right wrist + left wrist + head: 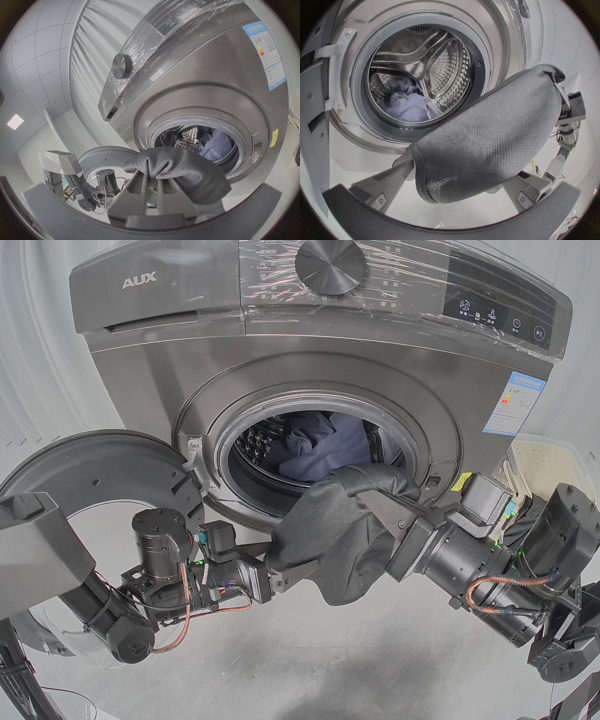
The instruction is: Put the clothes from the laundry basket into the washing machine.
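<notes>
In the head view the dark grey garment (337, 534) hangs just in front of the washing machine's (156, 384) round opening (312, 446), its top fold touching the lower rim. The right gripper (375, 499) holds that fold at the rim, and the left gripper (294, 571) sits below the opening at the cloth's lower edge. Pale blue clothes (325, 446) already lie inside the opening, and the laundry basket (550, 465) stands to its right. In the left wrist view the left jaws stand wide apart, gripping nothing, while the garment's hem droops between them, below the opening. In the right wrist view the right jaws are clamped together on a bunched fold, directly before the opening. The step in hand is probably feeding this garment in. To do it well, the right arm should carry the fold well past the rim before letting go, and the left should lift the trailing hem over the lip so that nothing is left hanging outside.
</notes>
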Available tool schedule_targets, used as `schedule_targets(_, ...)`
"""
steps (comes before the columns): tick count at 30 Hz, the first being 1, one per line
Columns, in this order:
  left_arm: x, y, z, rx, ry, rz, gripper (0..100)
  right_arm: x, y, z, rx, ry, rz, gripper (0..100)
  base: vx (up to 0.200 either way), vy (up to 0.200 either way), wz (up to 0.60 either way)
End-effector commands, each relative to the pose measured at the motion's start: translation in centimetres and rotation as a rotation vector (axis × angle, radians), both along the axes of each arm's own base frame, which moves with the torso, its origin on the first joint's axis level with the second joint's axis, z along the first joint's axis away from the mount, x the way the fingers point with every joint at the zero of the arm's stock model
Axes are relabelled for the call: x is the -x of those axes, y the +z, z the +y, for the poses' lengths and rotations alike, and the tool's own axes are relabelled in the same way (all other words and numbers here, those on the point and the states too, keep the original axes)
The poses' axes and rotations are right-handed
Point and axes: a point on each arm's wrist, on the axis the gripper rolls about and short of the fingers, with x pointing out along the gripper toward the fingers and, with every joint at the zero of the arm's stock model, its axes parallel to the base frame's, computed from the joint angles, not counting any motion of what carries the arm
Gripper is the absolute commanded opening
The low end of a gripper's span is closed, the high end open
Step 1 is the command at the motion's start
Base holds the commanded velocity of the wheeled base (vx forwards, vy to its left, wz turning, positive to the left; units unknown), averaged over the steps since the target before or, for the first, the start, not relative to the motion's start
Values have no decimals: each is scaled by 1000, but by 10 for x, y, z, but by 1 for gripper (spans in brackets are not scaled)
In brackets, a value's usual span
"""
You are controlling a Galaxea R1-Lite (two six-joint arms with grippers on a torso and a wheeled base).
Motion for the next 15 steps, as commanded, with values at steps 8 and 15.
schedule_targets(8,14,0,-3,10,-20,-13,0,-1,0,-1,1,-4,0,0,0,0,0)
schedule_targets(15,42,13,-3,45,-39,-74,0,-4,-2,-2,7,-6,3,0,0,0,0)
